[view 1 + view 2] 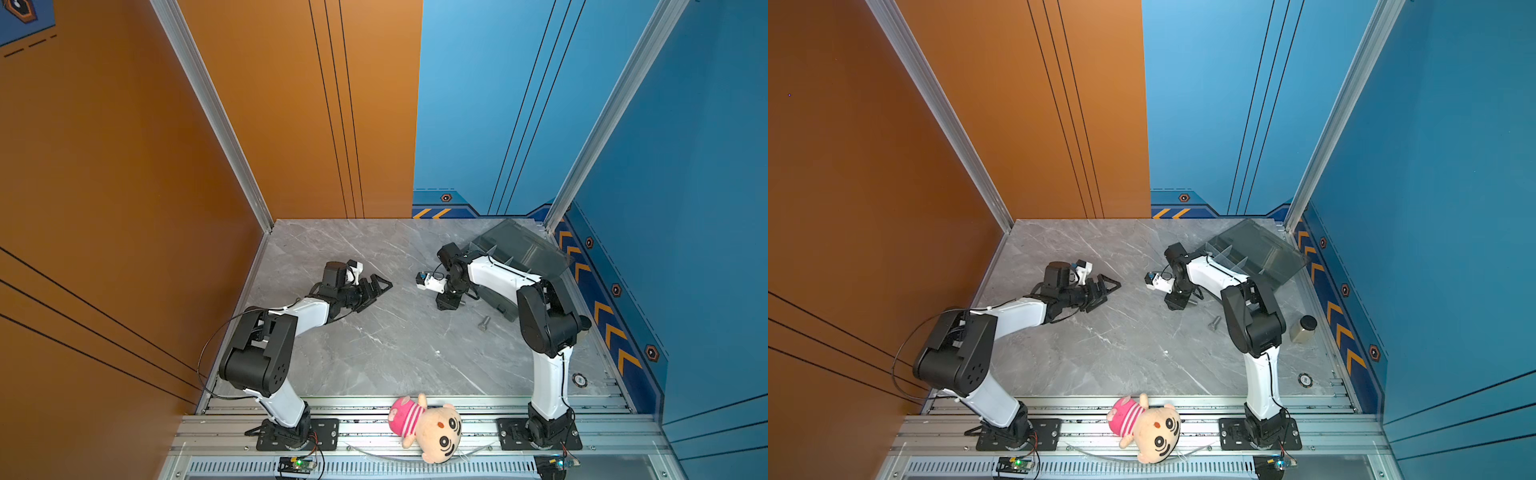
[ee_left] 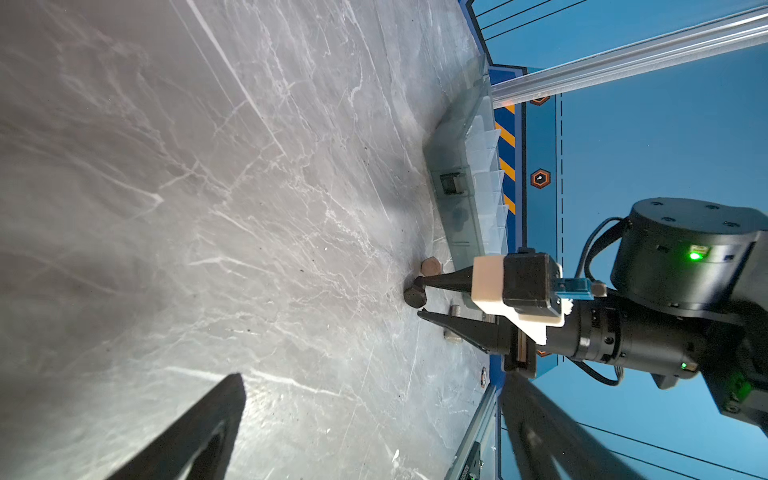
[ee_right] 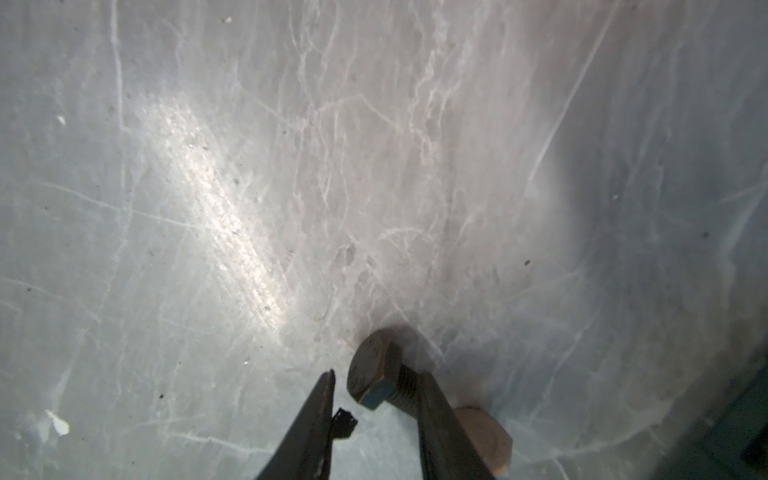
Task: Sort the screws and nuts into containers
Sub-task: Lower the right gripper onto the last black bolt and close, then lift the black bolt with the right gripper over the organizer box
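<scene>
Plainly, a hex screw lies between the parted right fingers.

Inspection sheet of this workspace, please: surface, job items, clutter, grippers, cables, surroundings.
Surface: grey marble tabletop, faint scratches.
Job's things: organizer box far right, lid open; loose silver bolt on the table; hex bolt between the right gripper's jaws; second hex bolt just beside it; nuts: nothing seen.
Clutter: plush doll on the front rail; black-capped jar.
Grippers: left gripper open, empty; right gripper open, one finger touching the bolt's shank.
Cables: black cable loop beside the left arm.
Surroundings: orange wall, blue wall, aluminium post.
</scene>
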Robot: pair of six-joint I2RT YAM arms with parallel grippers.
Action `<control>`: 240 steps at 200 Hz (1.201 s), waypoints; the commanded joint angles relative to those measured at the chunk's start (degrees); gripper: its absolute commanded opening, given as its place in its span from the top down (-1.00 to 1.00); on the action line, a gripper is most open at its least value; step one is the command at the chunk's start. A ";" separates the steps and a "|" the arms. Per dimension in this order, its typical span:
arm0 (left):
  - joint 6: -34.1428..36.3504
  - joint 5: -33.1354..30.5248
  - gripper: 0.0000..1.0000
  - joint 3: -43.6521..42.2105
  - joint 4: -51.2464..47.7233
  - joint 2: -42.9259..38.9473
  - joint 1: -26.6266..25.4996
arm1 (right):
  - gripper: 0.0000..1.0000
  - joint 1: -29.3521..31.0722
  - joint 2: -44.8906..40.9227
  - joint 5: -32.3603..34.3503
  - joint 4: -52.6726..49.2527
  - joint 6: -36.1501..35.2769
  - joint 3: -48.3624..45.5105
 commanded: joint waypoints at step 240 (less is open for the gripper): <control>1.25 -0.41 -0.95 0.23 -1.14 -0.86 0.24 | 1.00 -2.95 0.02 -3.94 -0.10 6.10 1.83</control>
